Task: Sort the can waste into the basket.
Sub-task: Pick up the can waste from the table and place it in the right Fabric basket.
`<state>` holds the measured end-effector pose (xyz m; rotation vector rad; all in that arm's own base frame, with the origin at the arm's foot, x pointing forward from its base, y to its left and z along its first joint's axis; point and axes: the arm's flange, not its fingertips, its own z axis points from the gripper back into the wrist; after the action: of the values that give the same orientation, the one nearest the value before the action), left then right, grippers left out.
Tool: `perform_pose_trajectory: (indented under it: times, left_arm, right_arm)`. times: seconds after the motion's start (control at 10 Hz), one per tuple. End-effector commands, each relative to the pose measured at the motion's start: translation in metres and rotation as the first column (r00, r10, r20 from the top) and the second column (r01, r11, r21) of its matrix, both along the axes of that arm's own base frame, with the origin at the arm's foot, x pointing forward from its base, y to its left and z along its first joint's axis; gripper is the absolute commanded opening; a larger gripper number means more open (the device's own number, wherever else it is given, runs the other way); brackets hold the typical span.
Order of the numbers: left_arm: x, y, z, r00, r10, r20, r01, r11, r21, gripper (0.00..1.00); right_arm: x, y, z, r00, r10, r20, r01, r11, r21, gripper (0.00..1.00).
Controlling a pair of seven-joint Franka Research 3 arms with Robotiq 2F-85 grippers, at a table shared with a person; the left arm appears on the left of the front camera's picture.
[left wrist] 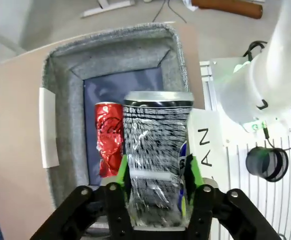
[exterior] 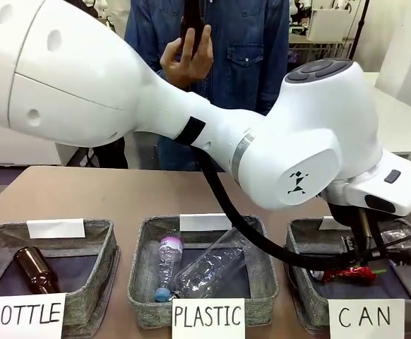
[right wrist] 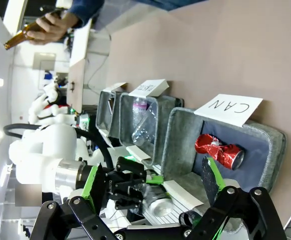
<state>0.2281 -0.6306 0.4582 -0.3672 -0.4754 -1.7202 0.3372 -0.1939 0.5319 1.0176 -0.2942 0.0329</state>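
— What have the left arm's fingers (left wrist: pixel 155 187) got?
— They're clamped on the dark can (left wrist: pixel 155 150), held above the basket (left wrist: pixel 65 105) signed "CAN".
— And the red can (left wrist: pixel 108 146)?
— Lying crushed on the basket floor, just beside those fingers. The right arm's fingers (right wrist: pixel 150 187) stand wide apart, holding nothing, over the counter (right wrist: pixel 225 50).

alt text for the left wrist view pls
The left gripper holds a dark can upright above the grey basket, where a crushed red can already lies on the dark floor beside a "CAN" sign.
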Motion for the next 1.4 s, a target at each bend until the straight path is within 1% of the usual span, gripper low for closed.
perform_pose_trajectory:
  times: [0.0, 0.4, 0.5, 0.6, 0.7, 0.8, 0.9, 1.0, 1.1, 1.3]
  left_arm:
    - [0.000, -0.005, 0.005, 0.999, 0.036, 0.023, -0.036, 0.999, 0.008, 1.00]
    - [0.004, -0.005, 0.006, 0.998, 0.056, 0.031, -0.056, 0.998, 0.004, 1.00]
    - [0.007, -0.004, 0.008, 0.998, 0.055, 0.025, -0.055, 0.998, 0.018, 1.00]
    - [0.014, 0.003, 0.013, 0.998, 0.049, 0.032, -0.051, 0.996, 0.070, 1.00]
    - [0.025, 0.022, 0.024, 0.996, 0.079, 0.039, -0.083, 0.991, 0.105, 1.00]
    - [0.040, 0.052, 0.031, 0.990, 0.128, 0.058, -0.136, 0.977, 0.161, 1.00]
    - [0.055, 0.087, 0.032, 0.977, 0.203, 0.068, -0.212, 0.955, 0.206, 1.00]
    - [0.063, 0.111, 0.031, 0.966, 0.248, 0.070, -0.257, 0.941, 0.219, 1.00]
    - [0.068, 0.124, 0.030, 0.957, 0.280, 0.071, -0.289, 0.931, 0.225, 1.00]
    - [0.067, 0.126, 0.025, 0.960, 0.273, 0.055, -0.279, 0.935, 0.217, 1.00]
  right_arm:
    - [0.002, 0.000, 0.005, 1.000, -0.012, -0.012, 0.012, 1.000, -0.002, 1.00]
    - [0.002, 0.000, 0.005, 1.000, -0.012, -0.012, 0.012, 1.000, -0.002, 1.00]
    - [0.002, 0.000, 0.005, 1.000, -0.012, -0.012, 0.012, 1.000, -0.002, 1.00]
    - [0.002, 0.000, 0.005, 1.000, -0.012, -0.012, 0.012, 1.000, -0.002, 1.00]
    - [0.002, 0.000, 0.005, 1.000, -0.012, -0.012, 0.012, 1.000, -0.002, 1.00]
    - [0.002, 0.000, 0.005, 1.000, -0.012, -0.012, 0.012, 1.000, -0.002, 1.00]
    - [0.002, 0.000, 0.005, 1.000, -0.012, -0.012, 0.012, 1.000, -0.002, 1.00]
    - [0.002, 0.000, 0.005, 1.000, -0.012, -0.012, 0.012, 1.000, -0.002, 1.00]
    - [0.002, 0.000, 0.005, 1.000, -0.012, -0.012, 0.012, 1.000, -0.002, 1.00]
    - [0.002, 0.000, 0.005, 1.000, -0.012, -0.012, 0.012, 1.000, -0.002, 1.00]
